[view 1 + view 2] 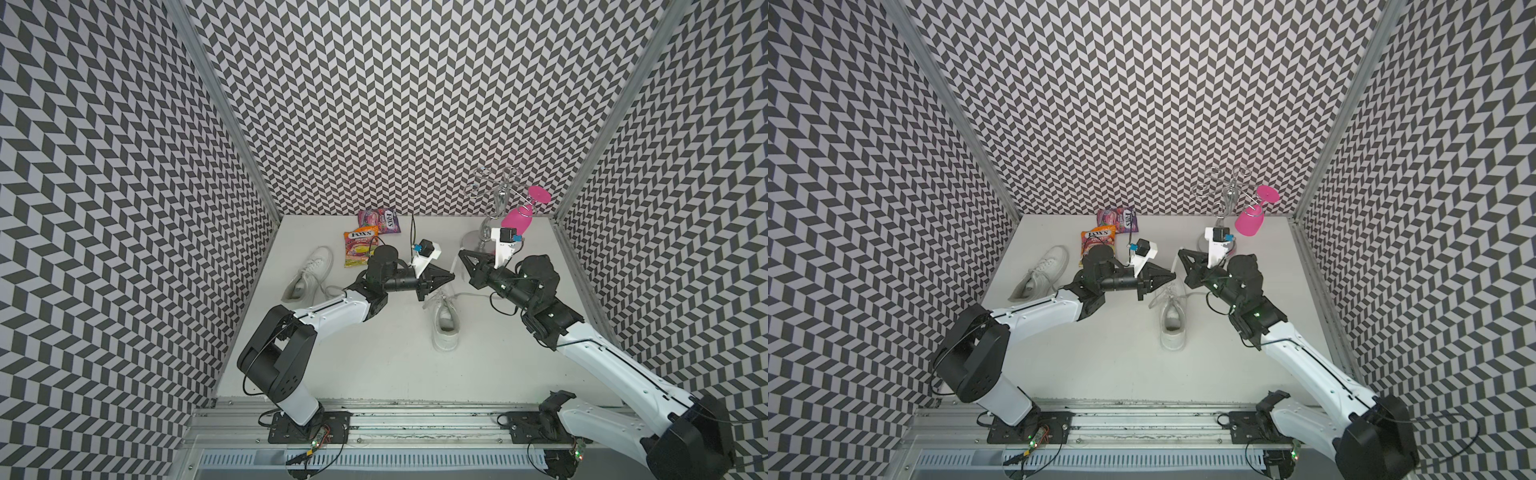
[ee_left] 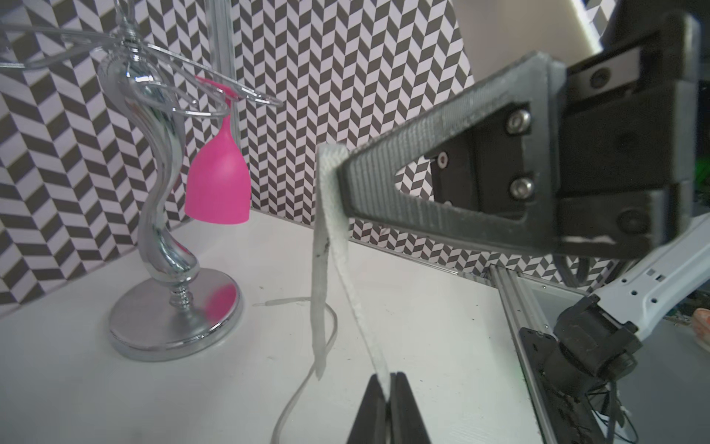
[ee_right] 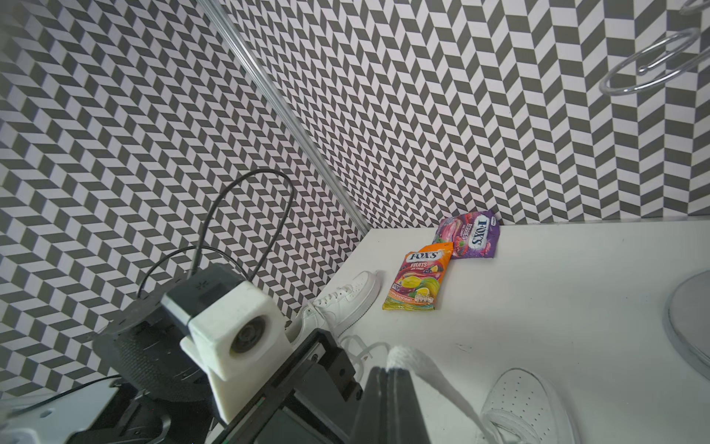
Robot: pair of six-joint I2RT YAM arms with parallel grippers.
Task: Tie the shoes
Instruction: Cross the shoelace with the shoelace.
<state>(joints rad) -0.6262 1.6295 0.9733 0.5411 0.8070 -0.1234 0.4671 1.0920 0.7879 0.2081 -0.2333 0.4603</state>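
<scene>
I see both end effectors, left (image 2: 387,388) and right (image 3: 392,378), pinching the lace (image 2: 330,215); the shoe's (image 1: 444,320) toe is in view; candy bags (image 3: 418,282) read FOX'S.

Both arms rise from bases at the near edge of the tabletop (image 1: 365,374) and reach inward toward its middle. The left gripper (image 1: 451,276) points toward the right arm, its fingers (image 2: 403,407) pressed together on a lace (image 2: 369,326). The right gripper (image 1: 460,254) faces it at close range, fingers (image 3: 388,403) likewise closed on the lace's folded loop.
</scene>
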